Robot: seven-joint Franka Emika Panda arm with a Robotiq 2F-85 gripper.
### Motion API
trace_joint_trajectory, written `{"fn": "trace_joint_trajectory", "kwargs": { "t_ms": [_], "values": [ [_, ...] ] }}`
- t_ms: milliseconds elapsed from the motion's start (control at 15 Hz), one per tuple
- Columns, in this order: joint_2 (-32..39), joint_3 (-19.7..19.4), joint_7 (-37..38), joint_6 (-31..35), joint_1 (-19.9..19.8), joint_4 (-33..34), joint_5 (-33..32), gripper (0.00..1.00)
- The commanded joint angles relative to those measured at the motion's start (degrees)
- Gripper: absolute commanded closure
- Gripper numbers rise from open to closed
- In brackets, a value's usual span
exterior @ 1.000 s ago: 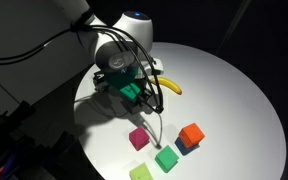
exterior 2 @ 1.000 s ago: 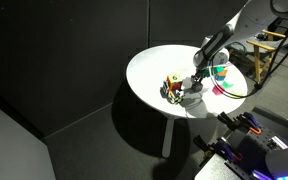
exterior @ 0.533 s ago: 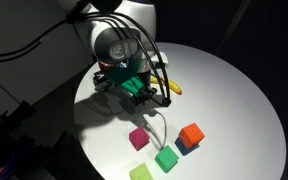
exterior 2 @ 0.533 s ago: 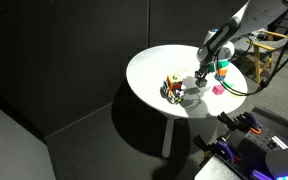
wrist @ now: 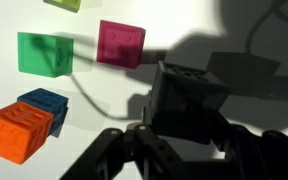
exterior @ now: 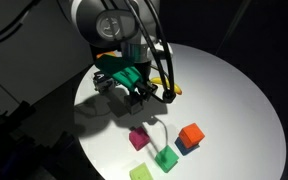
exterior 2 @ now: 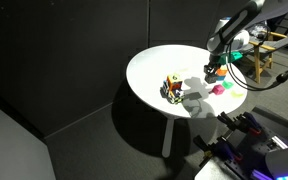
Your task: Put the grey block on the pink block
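The tool is clamped on the grey block, with the pink block nearby on the white desk.

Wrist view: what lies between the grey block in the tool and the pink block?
Nothing. In the wrist view only bare white table, partly shadowed, separates the grey block held by the tool from the pink block.

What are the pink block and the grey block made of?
The pink block looks like matte plastic or foam: flat colour, no shine, faint patterns moulded into its faces. The grey block looks alike, dull and dark, but it sits in shadow, so hard or soft is unclear.
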Motion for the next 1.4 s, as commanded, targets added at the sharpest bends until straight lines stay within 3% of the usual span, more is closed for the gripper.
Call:
{"fn": "trace_joint_trajectory", "kwargs": {
  "t_ms": [0,1333],
  "values": [
    [-4.8,-1.2,1.0,-1.4,-0.5,-3.8,-2.0,0.69],
    [-1.0,-1.2,-8.2,2.7,-6.8,-3.0,-3.4,0.69]
  ]
}}
